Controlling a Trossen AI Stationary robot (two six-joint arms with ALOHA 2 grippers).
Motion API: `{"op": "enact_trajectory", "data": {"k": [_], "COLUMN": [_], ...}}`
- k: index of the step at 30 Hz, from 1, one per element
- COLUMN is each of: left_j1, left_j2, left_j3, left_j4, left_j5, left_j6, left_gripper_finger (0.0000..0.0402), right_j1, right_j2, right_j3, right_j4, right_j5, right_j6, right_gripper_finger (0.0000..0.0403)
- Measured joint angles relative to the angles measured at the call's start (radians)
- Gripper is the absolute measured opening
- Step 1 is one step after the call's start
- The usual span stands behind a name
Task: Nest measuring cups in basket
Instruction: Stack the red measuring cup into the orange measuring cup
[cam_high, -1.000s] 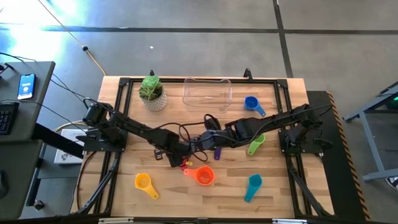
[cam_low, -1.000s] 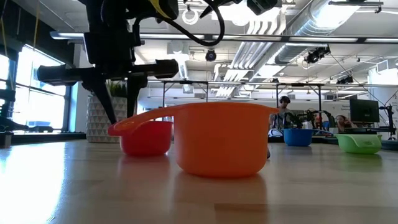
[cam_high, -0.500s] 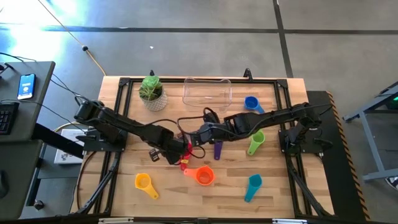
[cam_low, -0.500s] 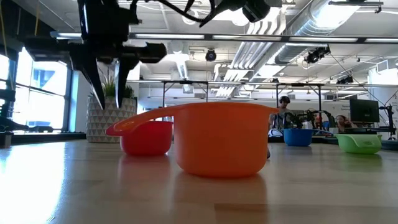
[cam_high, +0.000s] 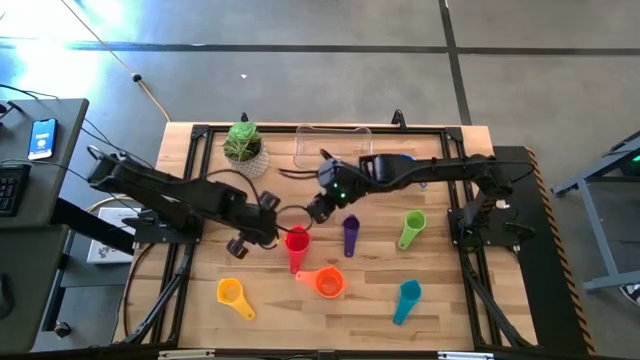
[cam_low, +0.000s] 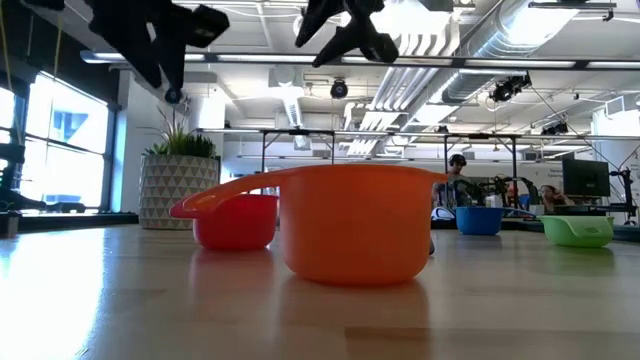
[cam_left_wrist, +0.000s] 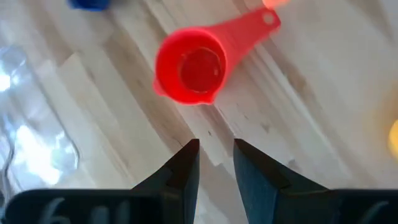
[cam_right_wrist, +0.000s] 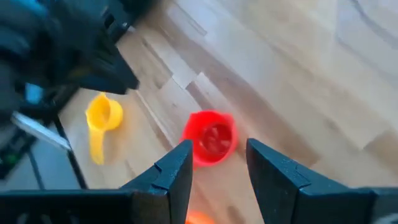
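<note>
Both arms are clear of the red cup (cam_high: 296, 240), jaws released and empty; we judge it light, rigid, slippery, best pinched by its handle.

Seven cups (cam_high: 297, 241) scattered, basket (cam_high: 333, 147) empty

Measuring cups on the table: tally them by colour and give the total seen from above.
Red cup: 1
Orange cup: 1
Yellow cup: 1
Green cup: 1
Teal cup: 1
Purple cup: 1
Blue cup: 0 in the high view, where the right arm covers its place; the low view shows 1
Total: 6 seen from above, 7 in all
</note>
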Motion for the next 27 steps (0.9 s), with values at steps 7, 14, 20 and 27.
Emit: {"op": "enact_trajectory", "data": {"k": [7,14,20,27], "left_j1": [0.0,0.0,0.0,0.0], "left_j2": [-0.097,-0.15,-0.173,-0.198], "left_j3": [0.0,0.0,0.0,-0.001], "left_j4": [0.0,0.008,0.023,0.023], "left_j5": [-0.003,-0.003,-0.003,-0.003], "left_j6": [-0.325,-0.61,-0.763,-0.85], "left_gripper_finger": [0.009,0.009,0.009,0.009], "right_j1": [-0.066,-0.097,-0.097,-0.084], "right_j2": [0.0,0.0,0.001,0.062], "right_j3": [0.0,0.0,0.0,0.002], "right_j4": [0.096,0.317,0.463,0.487], "right_j5": [-0.005,-0.006,-0.007,-0.086], "right_j6": [-0.302,-0.562,-0.719,-0.789], "right_gripper_finger": [0.0142,0.0142,0.0142,0.0142]}}
